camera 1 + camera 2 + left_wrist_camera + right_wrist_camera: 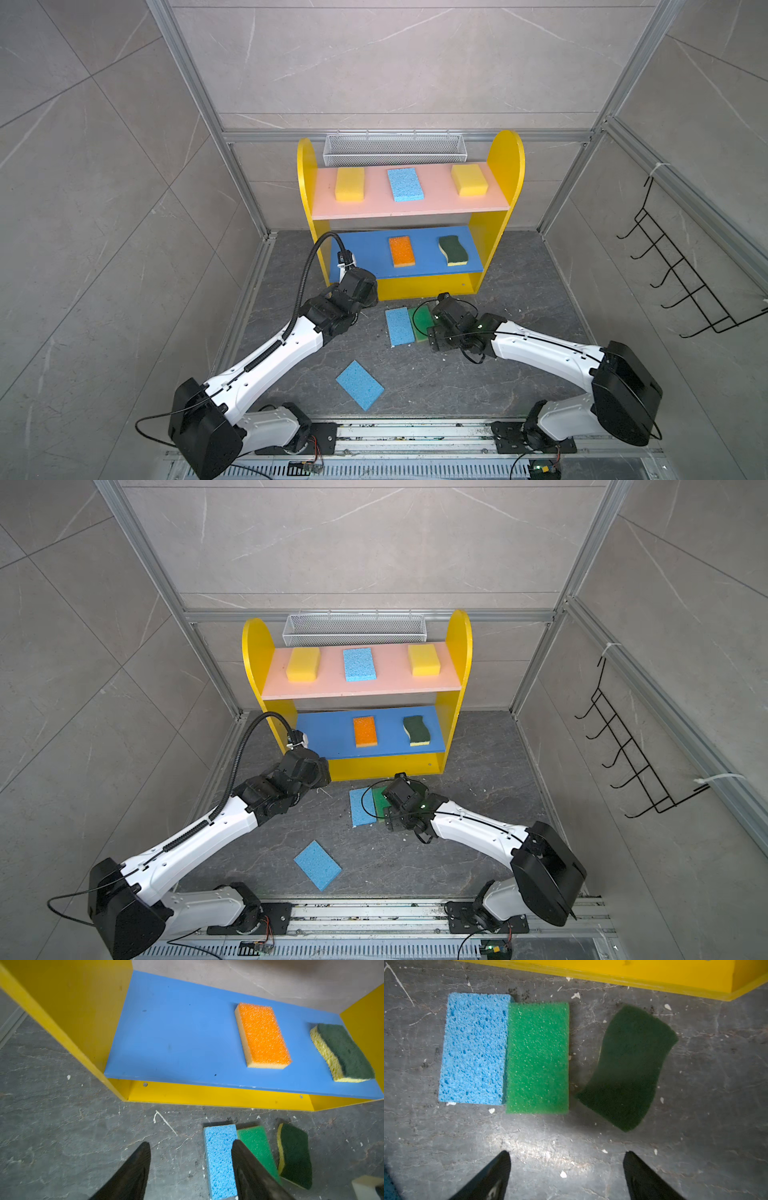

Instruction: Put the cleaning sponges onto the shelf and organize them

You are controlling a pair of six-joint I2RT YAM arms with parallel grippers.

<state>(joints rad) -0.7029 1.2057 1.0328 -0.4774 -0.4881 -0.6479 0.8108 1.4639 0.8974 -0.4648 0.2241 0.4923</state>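
Observation:
The yellow shelf (505, 166) holds two yellow sponges (350, 184) (469, 179) and a light blue one (405, 184) on its pink board. An orange sponge (402, 251) and a wavy dark green one (453, 250) lie on the blue board. On the floor, a light blue sponge (473, 1049) touches a bright green one (537, 1057), with a wavy dark green sponge (627, 1068) just beside them. Another light blue sponge (359, 385) lies nearer the front. My left gripper (190, 1147) is open and empty near the shelf's front left corner. My right gripper (567, 1154) hangs open over bare floor, short of the green sponge.
A white mesh basket (395, 149) sits behind the shelf top. A black wire hook rack (685, 282) hangs on the right wall. Metal frame posts (245, 187) flank the shelf. The arms' base rail (415, 436) runs along the front.

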